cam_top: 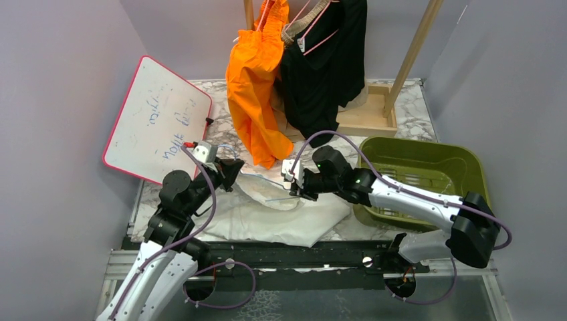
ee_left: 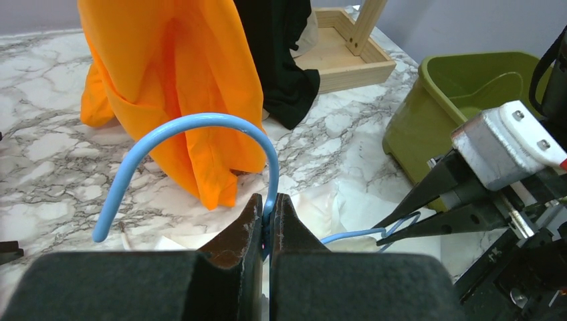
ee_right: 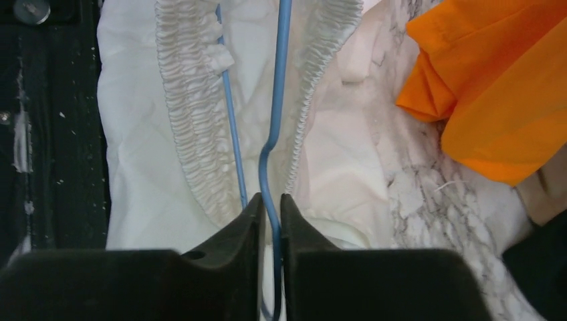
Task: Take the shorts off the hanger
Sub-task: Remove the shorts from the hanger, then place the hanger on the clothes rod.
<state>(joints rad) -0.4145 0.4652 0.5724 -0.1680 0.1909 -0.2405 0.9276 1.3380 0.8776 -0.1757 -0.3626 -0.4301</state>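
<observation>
White shorts (cam_top: pixel 281 221) (ee_right: pixel 140 154) lie crumpled on the marble table with a blue wire hanger (ee_left: pixel 194 122) (ee_right: pixel 281 80) threaded through their gathered waistband. My left gripper (cam_top: pixel 231 170) (ee_left: pixel 267 207) is shut on the hanger's neck just below the curved hook. My right gripper (cam_top: pixel 294 190) (ee_right: pixel 271 207) straddles the wire at the hanger's far end. Its jaws stand nearly closed, with the wire against one finger and a thin gap at the other. Orange shorts (cam_top: pixel 254 87), black shorts (cam_top: pixel 327 67) and a tan pair (cam_top: pixel 297 30) hang from the rack behind.
An olive-green bin (cam_top: pixel 421 167) sits to the right of the white shorts. The wooden rack base (cam_top: pixel 368 114) stands at the back and a red-rimmed whiteboard (cam_top: pixel 157 120) leans at the left. The hanging orange legs reach the table just behind both grippers.
</observation>
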